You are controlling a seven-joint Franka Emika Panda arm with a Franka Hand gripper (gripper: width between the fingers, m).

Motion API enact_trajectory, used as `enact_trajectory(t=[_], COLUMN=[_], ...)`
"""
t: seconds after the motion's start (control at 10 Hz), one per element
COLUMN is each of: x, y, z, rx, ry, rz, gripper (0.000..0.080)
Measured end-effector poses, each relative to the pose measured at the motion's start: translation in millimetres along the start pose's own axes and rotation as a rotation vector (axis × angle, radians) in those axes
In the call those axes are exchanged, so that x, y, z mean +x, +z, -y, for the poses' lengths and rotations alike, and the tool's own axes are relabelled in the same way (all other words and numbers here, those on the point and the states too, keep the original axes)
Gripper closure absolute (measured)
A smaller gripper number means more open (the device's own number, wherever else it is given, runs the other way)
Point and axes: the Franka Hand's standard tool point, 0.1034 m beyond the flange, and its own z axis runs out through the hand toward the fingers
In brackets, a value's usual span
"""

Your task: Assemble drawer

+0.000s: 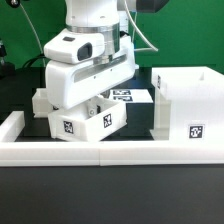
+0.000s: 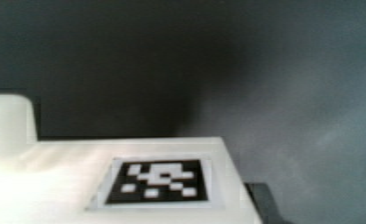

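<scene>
Black tabletop (image 1: 22, 98), tilted tray (image 1: 88, 122) beneath pincer (image 1: 97, 101)

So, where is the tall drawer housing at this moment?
In the exterior view the tall housing stands at that view's right, just behind the long low white wall; the tilted small tray lies further toward that view's left.

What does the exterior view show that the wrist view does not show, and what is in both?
Only the exterior view shows the robot arm, the low white wall and, as whole parts, the tall housing, a tilted tray under the arm and a second tray behind it. Only the wrist view shows one tag from close, on a flat white surface; which part this is cannot be told. Both show white tagged parts against a black surface.
</scene>
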Motion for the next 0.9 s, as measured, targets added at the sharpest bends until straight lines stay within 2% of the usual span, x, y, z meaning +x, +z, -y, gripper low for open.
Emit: enact_trajectory(t=[0.2,0.3,0.5,0.6,0.7,0.9], x=[-2.1,-2.0,-1.2,-0.2,-1.0,-3.9], y=[0.1,0.7,0.4,0.1,1.3,2.0], z=[-1.2,-3.0,-5.4,-8.0,-8.1,-8.4], rx=[-0.002,-0.022,-0.046,-0.075,-0.091,-0.085], ry=[-0.111,-0.226,-0.391,-0.509,-0.597,-0.600], rz=[0.004,0.010,0.022,0.030,0.039,0.042], gripper=[0.0757,0.0757,0.0757,0.0757,0.0757,0.0757])
